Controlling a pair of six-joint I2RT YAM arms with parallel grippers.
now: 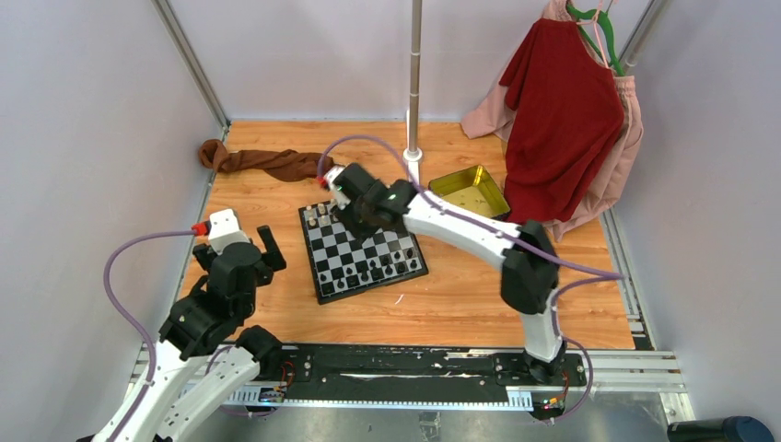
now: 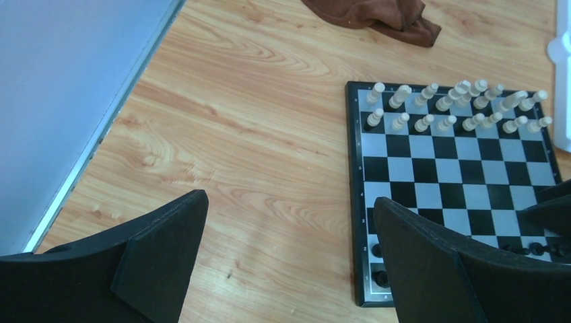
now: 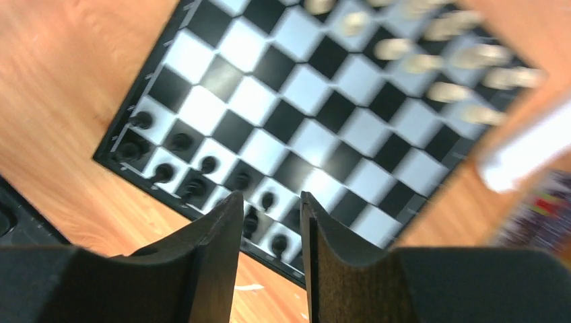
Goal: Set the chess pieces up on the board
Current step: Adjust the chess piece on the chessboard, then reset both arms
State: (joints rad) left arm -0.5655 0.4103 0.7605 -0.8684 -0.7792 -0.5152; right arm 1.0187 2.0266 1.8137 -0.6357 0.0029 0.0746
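The job is looking close to finished, as far as these views are showing. The board point(image 1: 350, 247) is lying at a slight slant in the middle of the wooden table point(image 1: 460, 295), and the pale pieces point(image 2: 425, 122) are standing in two full rows along its far edge, upright and evenly spaced in the left wrist view. The black pieces point(image 3: 180, 140) are filling the two near rows – though the right wrist view is blurred and its own fingers are hiding several squares, so I am not managing to count them all or check that each is standing on its proper square. The four middle rows are sitting bare. The right gripper point(image 3: 271, 198) is hanging over the board, pointing down toward the black side, its fingers drawn close with only a narrow slit between them and nothing showing in that slit. The left gripper point(image 2: 289, 200) is waiting off to the left of the board above bare wood, fingers spread wide and carrying nothing. Whether any piece is waiting in the yellow tin point(image 1: 470, 189) at the far right is too small to tell – what is remaining, I am judging, is at most a last black piece or a small straightening.
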